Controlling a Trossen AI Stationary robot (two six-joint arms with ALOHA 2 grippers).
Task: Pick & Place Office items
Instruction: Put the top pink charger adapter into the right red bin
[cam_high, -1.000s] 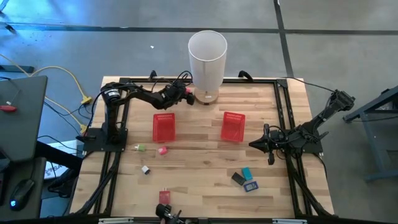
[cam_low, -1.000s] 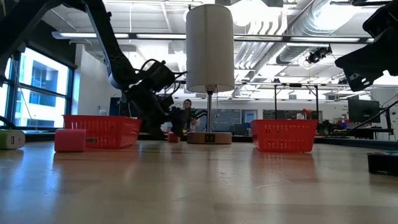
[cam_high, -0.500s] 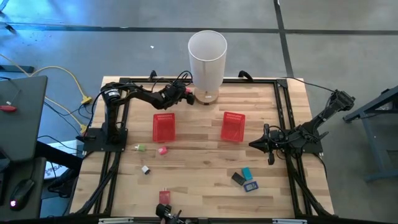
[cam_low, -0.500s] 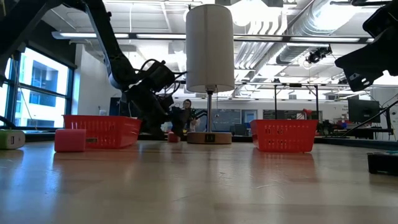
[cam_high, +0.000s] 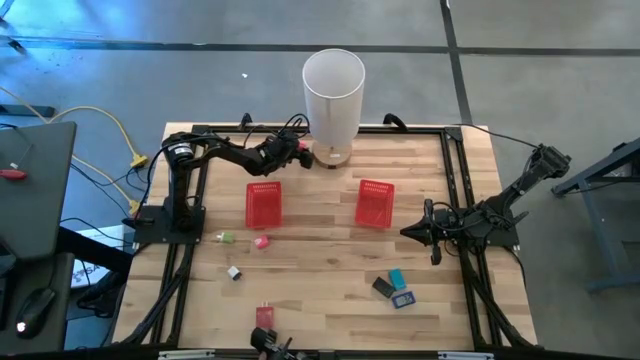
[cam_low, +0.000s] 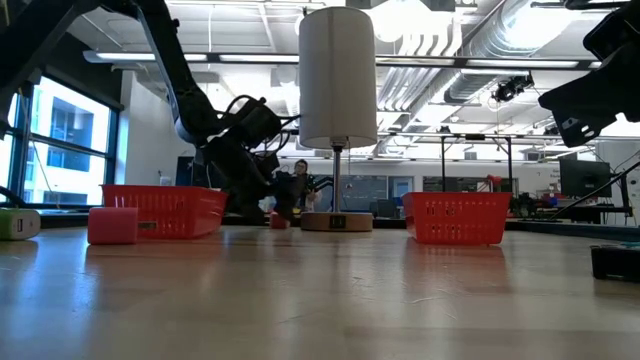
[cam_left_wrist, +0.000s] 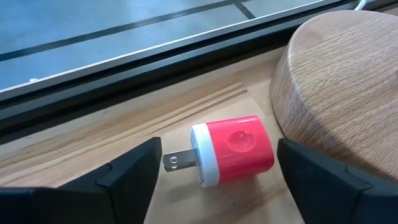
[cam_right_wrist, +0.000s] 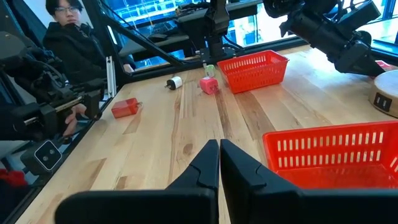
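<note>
A: Big stuff first?

B: Wooden worktop (cam_high: 320, 290), w/ a tall white cylinder (cam_high: 333, 95) on a round wood base at the far edge. Two red mesh baskets mid-worktop: left basket (cam_high: 264, 204), right basket (cam_high: 375, 203), well apart.

A: Arms?

B: Left arm reaches along the far edge; left gripper (cam_high: 300, 152) is low, just beside the cylinder's base. Wrist view: fingers (cam_left_wrist: 134, 171) apart, jaws wide, one on each side of a red-and-white plug adapter (cam_left_wrist: 231, 152) lying flat on the wood, prongs pointing away from the base. Fingers not touching it. Right arm waits at the right side; right gripper (cam_high: 408, 232) near the right basket, fingers (cam_right_wrist: 205, 165) pressed together, holding nothing.

A: Rest of the office items?

B: All loose on the worktop. Green piece (cam_high: 226, 237) and pink block (cam_high: 261, 241) just beside each other, nearer than the left basket. Small white-and-black item (cam_high: 234, 272) nearer still. Red item (cam_high: 264, 316) at the near edge. Teal piece (cam_high: 398, 278), black piece (cam_high: 382, 288), blue piece (cam_high: 403, 299) clustered nearer than the right basket. Baskets: can't tell contents.

A: Anyone around?

B: Person (cam_right_wrist: 74, 43) in dark clothes beyond the worktop, right wrist view.
</note>
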